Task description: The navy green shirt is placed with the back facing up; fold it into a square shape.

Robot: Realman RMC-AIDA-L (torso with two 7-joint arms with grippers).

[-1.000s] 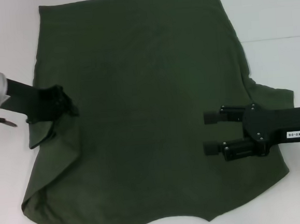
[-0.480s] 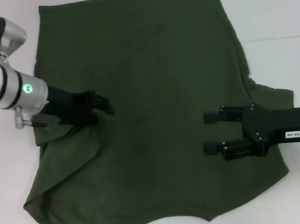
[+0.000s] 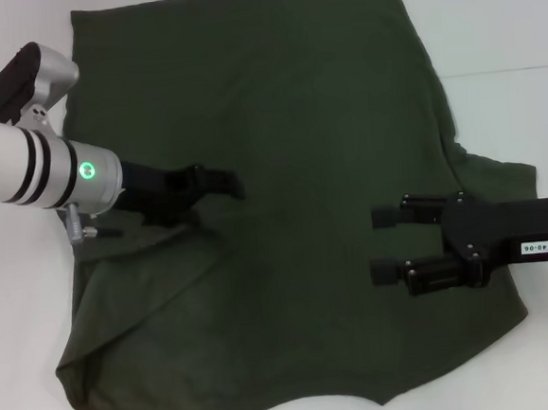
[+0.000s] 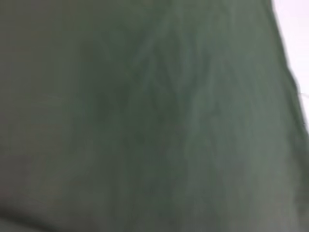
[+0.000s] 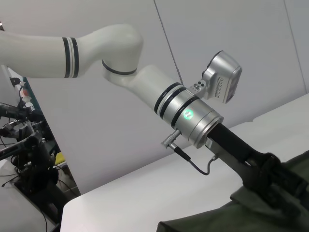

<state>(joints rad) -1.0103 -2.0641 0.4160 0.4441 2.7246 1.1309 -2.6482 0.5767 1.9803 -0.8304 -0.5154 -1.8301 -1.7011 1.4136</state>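
The navy green shirt lies back up on the white table, its plain dark olive cloth covering most of the head view. My left gripper is opening to let go of the shirt's left edge over the shirt's middle left, with a folded flap trailing below it. My right gripper hangs open over the shirt's right side, nothing between its fingers. The left wrist view is filled by the shirt's cloth. In the right wrist view the left gripper sits among raised green cloth.
Bare white table shows to the right, at the far edge and along the left side. The shirt's right sleeve sticks out beside the right arm. The hem runs along the far edge.
My left gripper has moved rightward over the shirt, pulling the left edge with it, so the folded flap has grown wider. The right arm has stayed still.
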